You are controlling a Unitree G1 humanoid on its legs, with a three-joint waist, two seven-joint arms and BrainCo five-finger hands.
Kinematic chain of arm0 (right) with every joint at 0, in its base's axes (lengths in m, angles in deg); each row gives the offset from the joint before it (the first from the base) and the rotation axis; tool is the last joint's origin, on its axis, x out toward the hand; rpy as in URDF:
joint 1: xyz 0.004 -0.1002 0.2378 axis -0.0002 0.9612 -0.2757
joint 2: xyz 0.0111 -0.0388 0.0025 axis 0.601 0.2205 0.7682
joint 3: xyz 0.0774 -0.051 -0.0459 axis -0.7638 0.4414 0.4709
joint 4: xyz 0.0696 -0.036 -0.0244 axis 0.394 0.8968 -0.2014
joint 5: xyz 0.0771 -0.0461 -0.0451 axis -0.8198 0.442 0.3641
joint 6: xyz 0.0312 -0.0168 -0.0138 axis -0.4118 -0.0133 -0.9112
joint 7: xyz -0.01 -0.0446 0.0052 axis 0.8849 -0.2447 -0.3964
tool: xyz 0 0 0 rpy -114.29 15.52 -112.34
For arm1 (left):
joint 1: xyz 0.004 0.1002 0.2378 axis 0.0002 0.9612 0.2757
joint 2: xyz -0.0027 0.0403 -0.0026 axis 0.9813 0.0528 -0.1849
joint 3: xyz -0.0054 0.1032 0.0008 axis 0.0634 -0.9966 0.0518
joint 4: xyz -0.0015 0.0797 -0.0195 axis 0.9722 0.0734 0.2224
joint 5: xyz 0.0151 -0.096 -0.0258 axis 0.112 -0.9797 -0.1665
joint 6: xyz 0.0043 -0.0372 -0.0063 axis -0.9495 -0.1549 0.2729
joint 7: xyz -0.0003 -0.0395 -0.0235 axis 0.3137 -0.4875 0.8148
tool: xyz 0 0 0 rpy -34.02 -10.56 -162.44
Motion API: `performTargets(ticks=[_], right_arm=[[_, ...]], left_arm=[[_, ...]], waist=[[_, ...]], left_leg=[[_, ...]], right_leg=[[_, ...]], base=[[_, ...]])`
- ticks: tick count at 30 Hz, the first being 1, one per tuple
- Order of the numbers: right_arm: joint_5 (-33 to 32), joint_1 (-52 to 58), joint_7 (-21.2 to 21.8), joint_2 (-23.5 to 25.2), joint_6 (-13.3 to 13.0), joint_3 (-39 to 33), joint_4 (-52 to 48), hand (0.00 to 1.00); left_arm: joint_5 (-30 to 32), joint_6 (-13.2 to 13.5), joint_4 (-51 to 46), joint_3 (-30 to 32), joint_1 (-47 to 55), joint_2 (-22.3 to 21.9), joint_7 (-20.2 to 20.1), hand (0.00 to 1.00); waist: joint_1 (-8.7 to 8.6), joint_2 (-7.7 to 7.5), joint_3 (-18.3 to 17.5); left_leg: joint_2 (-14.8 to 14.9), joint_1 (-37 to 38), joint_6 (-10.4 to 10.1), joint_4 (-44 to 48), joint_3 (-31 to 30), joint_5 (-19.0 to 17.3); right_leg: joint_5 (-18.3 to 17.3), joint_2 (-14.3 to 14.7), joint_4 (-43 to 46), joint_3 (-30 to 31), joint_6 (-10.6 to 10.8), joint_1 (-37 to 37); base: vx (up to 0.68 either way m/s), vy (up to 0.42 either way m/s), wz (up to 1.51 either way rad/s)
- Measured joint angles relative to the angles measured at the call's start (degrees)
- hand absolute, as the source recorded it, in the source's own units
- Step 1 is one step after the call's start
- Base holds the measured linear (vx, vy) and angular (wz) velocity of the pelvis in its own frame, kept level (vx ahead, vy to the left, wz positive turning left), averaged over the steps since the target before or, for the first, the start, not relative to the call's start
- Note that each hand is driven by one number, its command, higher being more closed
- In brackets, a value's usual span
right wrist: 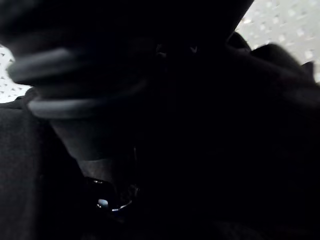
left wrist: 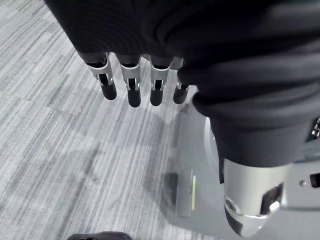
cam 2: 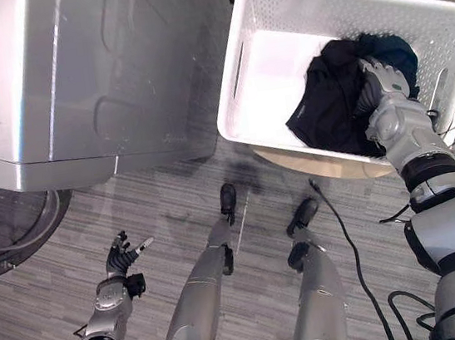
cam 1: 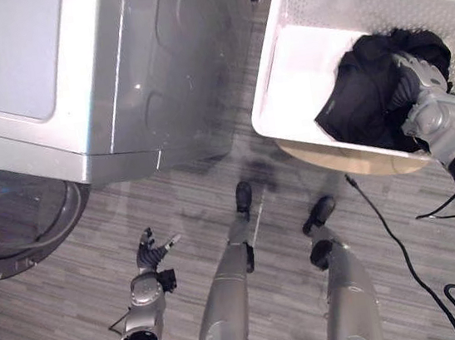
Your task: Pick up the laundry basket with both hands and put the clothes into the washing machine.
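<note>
Right hand (cam 2: pixel 387 118) is down in the basket (cam 2: pixel 231 94), pressed into the black clothes (cam 2: pixel 328 106) piled at the basket's right end. Can't tell if it's actually got a grip, since the wrist view is just dark cloth. The basket sits on a tan stand (cam 1: pixel 352 163) beside the washer (cam 1: pixel 113 67). Left hand (cam 1: pixel 149 260) hangs low over the floor (left wrist: pixel 60 150) near the washer's open door (cam 1: pixel 16 219), fingers (left wrist: pixel 131 90) loosely spread, holding nothing.
</note>
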Motion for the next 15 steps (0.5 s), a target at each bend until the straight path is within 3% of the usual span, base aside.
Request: performTargets(ticks=[8,14,15], right_arm=[[-4.48,7.13,0.15,4.78,0.09,-4.67,-12.54,1.00],[-7.26,16.48,-1.93,7.57,-0.15,-16.59,-26.00,1.00],[-8.54,18.00,-2.34,8.53,-0.20,-19.49,-28.71,1.00]], left_arm=[[0.07,-0.13,-2.37,1.45,0.06,-0.64,0.03,0.00],[1.62,-0.48,-3.36,2.75,4.39,-1.33,-0.05,0.00],[2.29,-0.60,-3.13,3.26,5.70,-1.53,-0.10,0.00]], waist=[[-0.34,-0.50,0.25],[-2.68,-3.10,0.54],[-3.34,-3.65,0.14]], left_leg=[[0.52,2.63,-0.29,-0.26,0.18,0.19],[0.93,11.57,-0.27,-1.49,1.62,0.15],[0.94,13.36,-0.27,-2.19,1.76,0.12]], right_leg=[[-1.45,-0.25,2.30,0.10,-0.09,1.95],[-1.78,0.92,0.08,2.13,0.03,10.53],[-2.28,1.64,-1.26,2.77,0.81,12.49]], base=[[0.00,-0.047,0.06],[0.01,-0.021,-0.05],[-0.02,-0.013,-0.18]])
